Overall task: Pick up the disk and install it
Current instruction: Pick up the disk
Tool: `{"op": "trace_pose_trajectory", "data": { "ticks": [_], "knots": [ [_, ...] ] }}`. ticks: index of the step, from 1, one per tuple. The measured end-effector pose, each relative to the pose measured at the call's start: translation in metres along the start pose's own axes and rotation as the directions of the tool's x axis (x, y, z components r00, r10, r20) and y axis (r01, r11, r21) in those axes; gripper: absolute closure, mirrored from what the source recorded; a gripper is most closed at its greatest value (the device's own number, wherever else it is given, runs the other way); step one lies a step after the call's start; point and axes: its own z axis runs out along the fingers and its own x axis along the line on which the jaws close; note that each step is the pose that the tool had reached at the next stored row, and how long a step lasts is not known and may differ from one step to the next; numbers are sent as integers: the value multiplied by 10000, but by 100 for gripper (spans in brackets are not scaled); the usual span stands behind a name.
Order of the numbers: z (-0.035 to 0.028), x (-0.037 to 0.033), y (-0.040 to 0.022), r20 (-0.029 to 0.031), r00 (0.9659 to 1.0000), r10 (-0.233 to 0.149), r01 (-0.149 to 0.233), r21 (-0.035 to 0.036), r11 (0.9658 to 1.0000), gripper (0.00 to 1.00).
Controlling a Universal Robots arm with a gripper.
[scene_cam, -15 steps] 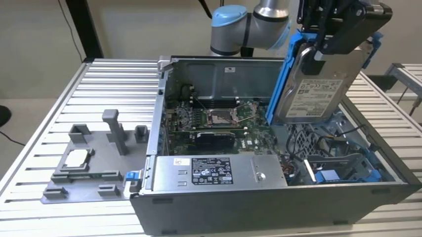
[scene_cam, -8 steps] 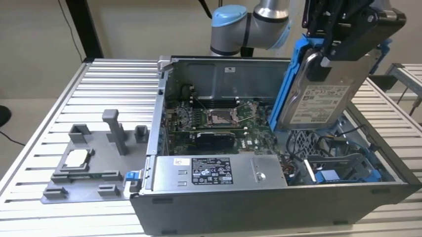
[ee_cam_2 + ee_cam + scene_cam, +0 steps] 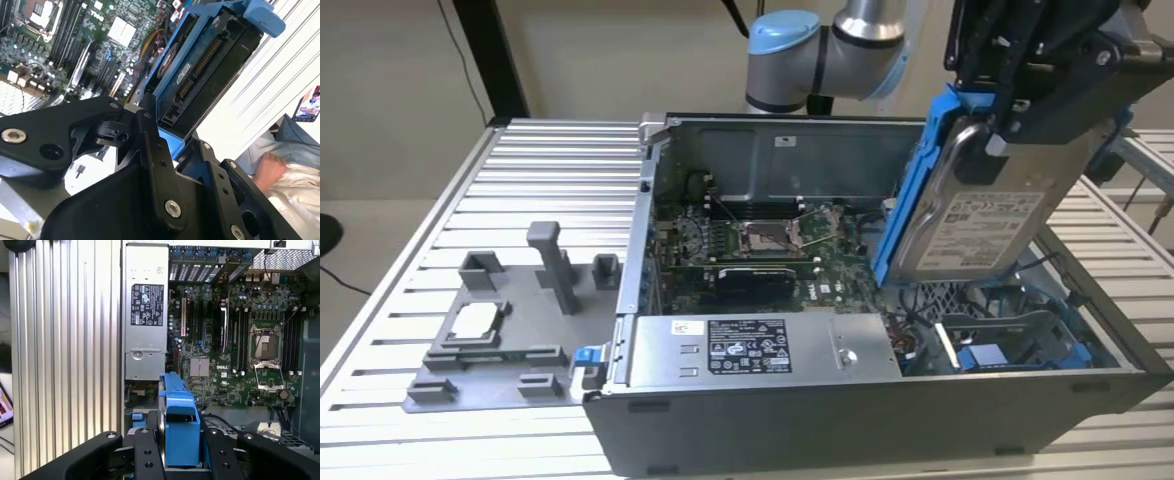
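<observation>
- Your tool (image 3: 1025, 118) was closed on the disk (image 3: 981, 215), clamping it at its top end. In the first wrist view, the black fingers (image 3: 145, 455) sat on either side of the blue bracket (image 3: 179, 425) with no gap showing.
- The disk hung in the air over the open computer case (image 3: 881, 420), towards the exterior view's right. It stood nearly upright and leaned a little, with its white label facing the camera. It touched nothing but the tool.
- Below it, in the near corner of the case on the exterior view's right, lay the drive bay (image 3: 1001, 345) with its blue parts and some loose cables (image 3: 914, 335). The power supply box (image 3: 747, 345) sat just beside that bay, and the circuit board (image 3: 761, 240) lay farther in.
- I judged slipping to be the main risk. You held the disk by one end of a plastic frame, so its weight could twist it in the grip.
- The lean could also tell against you. If the bracket met the bay at an angle, it could jam or ride up on one rail.
- The cables near the bay could be pinched under the disk.
- A swing towards the case wall on the exterior view's right could knock the disk askew.
</observation>
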Motion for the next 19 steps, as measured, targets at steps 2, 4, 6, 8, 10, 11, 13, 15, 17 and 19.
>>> {"op": "trace_pose_trajectory", "data": {
  "ticks": [2, 4, 6, 8, 10, 11, 13, 15, 17, 19],
  "knots": [
    [-1, 55, 0, 2, 10000, 0, 0, 0, 10000, 100],
    [-3, 108, 0, 2, 10000, 1, -1, 0, 10000, 100],
    [-3, 160, 0, 6, 10000, 0, 0, 0, 10000, 100],
    [-4, 204, 0, 12, 10000, 0, 0, 0, 10000, 100],
    [-5, 246, 1, 23, 10000, 0, 0, 0, 10000, 100],
    [-6, 269, 1, 28, 10000, 0, 0, 0, 10000, 100],
    [-7, 318, 1, 34, 10000, 0, 0, 0, 10000, 100],
    [-7, 364, 0, 36, 10000, -1, 1, -1, 10000, 100],
    [-8, 373, -19, 34, 10000, 0, 0, -1, 10000, 100],
    [-9, 373, -69, 35, 10000, 1, -1, -1, 10000, 100]
  ]
}}
